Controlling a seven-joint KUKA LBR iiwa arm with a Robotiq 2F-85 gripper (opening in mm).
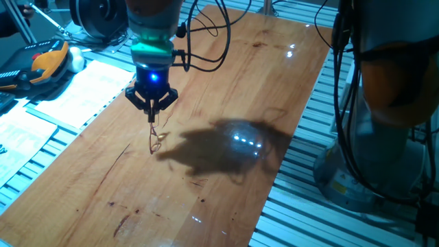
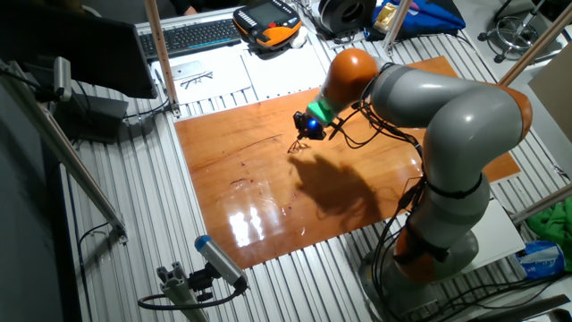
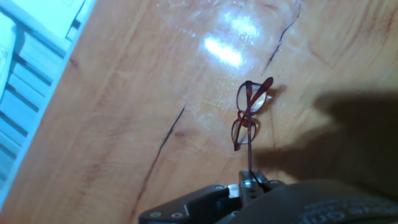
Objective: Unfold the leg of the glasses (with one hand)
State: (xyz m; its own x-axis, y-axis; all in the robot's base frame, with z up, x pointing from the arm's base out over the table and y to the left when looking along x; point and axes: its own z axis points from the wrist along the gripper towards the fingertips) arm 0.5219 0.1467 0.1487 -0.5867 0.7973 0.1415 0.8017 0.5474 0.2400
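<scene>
One pincer: black two-finger pincer point(image 1: 152, 110) under a blue light and teal ring, tips pointing down at the tabletop point(image 1: 226, 89).
Pincer state: fingers drawn together, pinching the end of one slim leg; hand view shows the thin rod running straight into the closed tips point(image 3: 251, 182).
Held thing: the glasses point(image 3: 249, 116), reddish-brown wire frame, clear oval lenses.
Glasses position: directly below the pincer, hanging off the gripped leg, frame at or just above the wood; contact with the wood cannot be told from either fixed view.
Glasses vs pincer: frame sits at the far end of the leg, apart from the fingertips, the leg bridging the gap.
Second leg: appears to lie along the frame, too thin to be sure.
Handling, judged: very light, springy wire, tiny hinges, lenses fragile; will swing or twist with any jerk, and thin wire could slip between the pads.
Where to hold, judged: leg tip as now, away from hinge and lenses; never on the lenses.
Risk, judged: pulling against the hinge stop may bend the wire.
Tabletop: glossy wood, dark scratches, lamp glare, big arm shadow beside the glasses.
Further out: papers point(image 1: 82, 96) left of the wood, slatted metal bench point(image 1: 322, 199), keyboard point(image 2: 192, 36) at the far edge.
</scene>
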